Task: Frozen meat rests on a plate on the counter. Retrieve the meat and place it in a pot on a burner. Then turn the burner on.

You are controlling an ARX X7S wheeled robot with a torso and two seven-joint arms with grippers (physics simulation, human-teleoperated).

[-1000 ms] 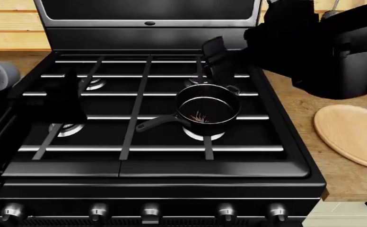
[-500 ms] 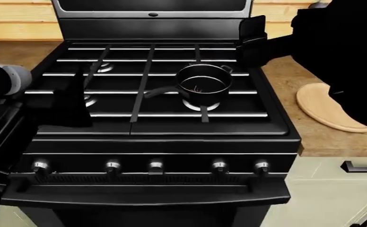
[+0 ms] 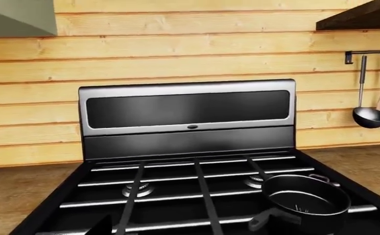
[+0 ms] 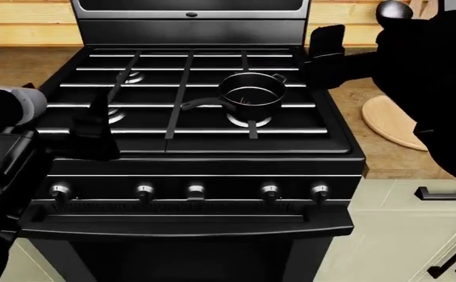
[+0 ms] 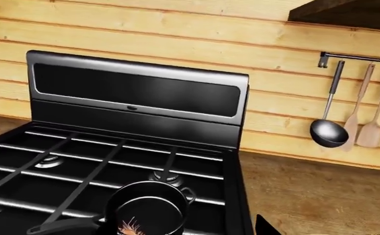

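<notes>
The black pot [image 4: 250,95] stands on the front right burner [image 4: 249,121] of the stove, its handle pointing left. The orange-red meat [image 5: 130,228] lies inside the pot, seen in the right wrist view. The tan plate [image 4: 391,121] lies bare on the wood counter [image 4: 352,97] right of the stove. My right gripper [image 4: 327,46] hovers over the stove's back right corner, open and empty, above and right of the pot. My left gripper [image 4: 94,120] hangs over the stove's front left, near the front left burner [image 4: 115,115]; two dark fingertips show in its wrist view.
A row of several knobs [image 4: 195,190] runs along the stove front, with the oven handle [image 4: 185,218] below. The stove's back panel [image 4: 187,7] stands behind the grates. A ladle and wooden utensils [image 5: 329,132] hang on the wall. Pale green cabinets [image 4: 416,235] stand at the right.
The head view has pulled back and lowered, bringing the stove front and knobs into sight. My right gripper has moved from just behind the pot to the back right corner.
</notes>
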